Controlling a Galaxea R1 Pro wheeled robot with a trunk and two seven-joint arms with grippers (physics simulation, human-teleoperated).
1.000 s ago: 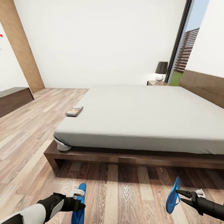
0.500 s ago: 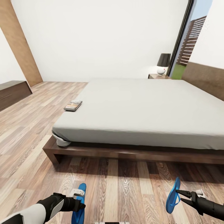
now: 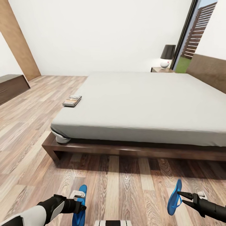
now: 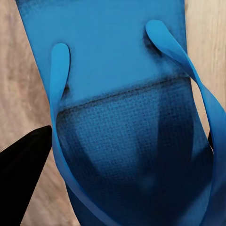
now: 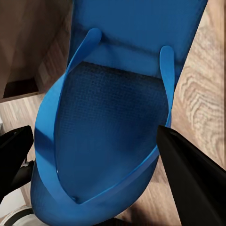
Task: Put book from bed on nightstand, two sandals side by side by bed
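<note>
the left gripper (image 3: 77, 204) at the near left of the head view is closed on one blue sandal (image 3: 80, 205), which hangs lengthwise above the wood-plank floor (image 3: 125, 185). in the left wrist view that sandal (image 4: 122, 113) has its toe straps facing the camera, with a dark finger (image 4: 21, 174) at its edge. the right gripper (image 3: 181, 198) at the near right pinches the second sandal (image 3: 174, 198) by its edge, sole turned nearly upright. in the right wrist view this sandal (image 5: 113, 122) sits between two dark fingers (image 5: 193, 183).

farther off stands the bed (image 3: 141, 103) with its grey mattress on a dark wooden frame. the book (image 3: 72, 101) lies flat near the mattress's left edge. at the far right a nightstand (image 3: 161, 69) carries a lamp (image 3: 167, 56) with a dark shade. a long dark bench cabinet (image 3: 12, 88) stands at the far left against the wall.
</note>
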